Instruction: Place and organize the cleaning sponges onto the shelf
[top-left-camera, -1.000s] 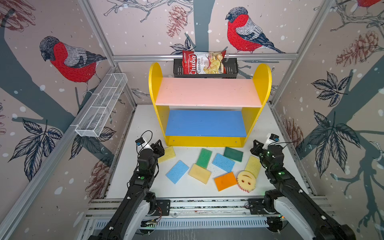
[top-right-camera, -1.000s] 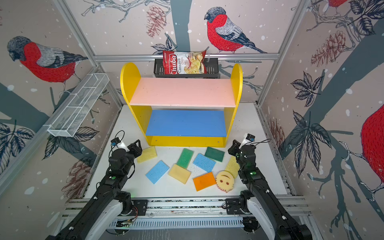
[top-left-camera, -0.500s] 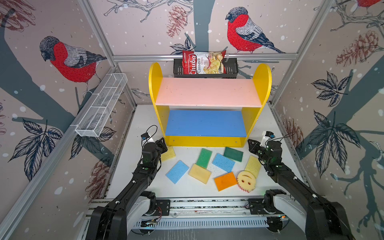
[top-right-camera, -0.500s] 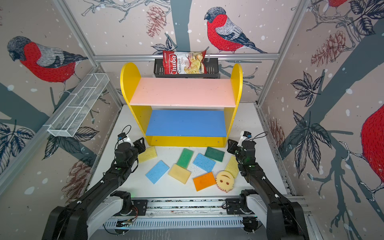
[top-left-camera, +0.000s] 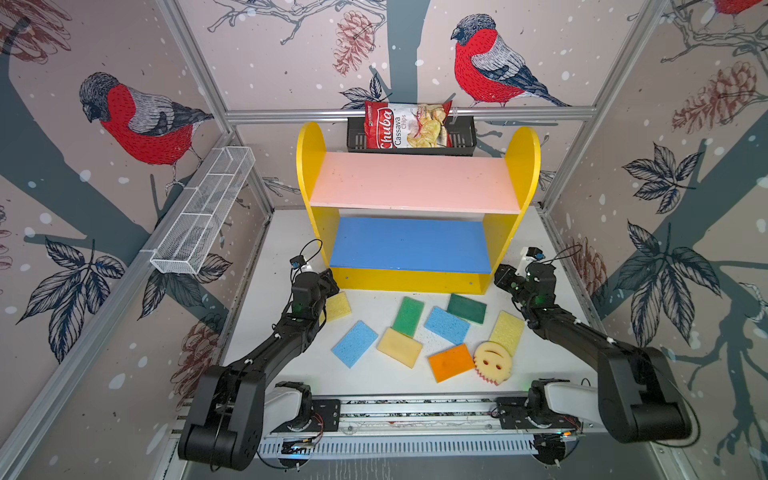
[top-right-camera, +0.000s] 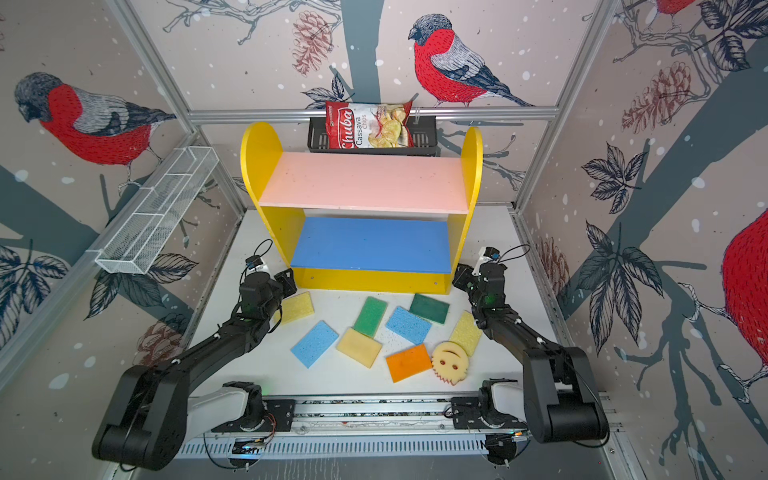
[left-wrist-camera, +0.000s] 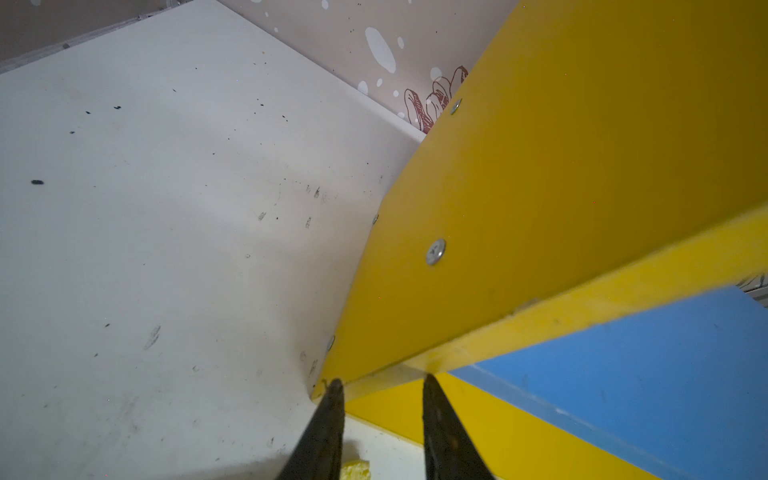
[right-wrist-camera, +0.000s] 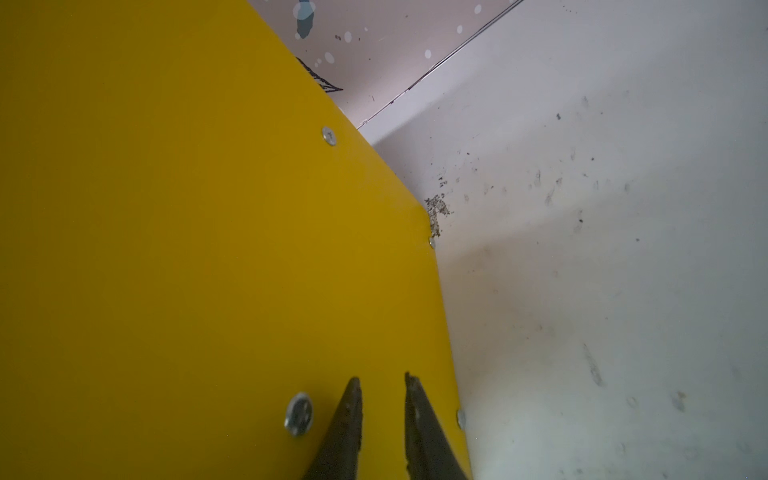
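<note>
The left gripper (top-left-camera: 329, 279), fingers a little apart and holding nothing, noses at the front foot of the shelf (top-left-camera: 415, 180). A yellow sponge (top-left-camera: 338, 306) lies just beside it. The other cleaning sponges (top-left-camera: 446, 325) lie scattered on the table (top-left-camera: 374, 382) in front of the shelf, none on a board yet. The right gripper (top-left-camera: 501, 277), narrowly parted and empty, sits against the shelf's far side. A push from either gripper could shove or tip the shelf, and the left wrist could drag that yellow sponge. The bag (top-left-camera: 407, 124) behind the shelf reads "Chuba Cassava Chips".
</note>
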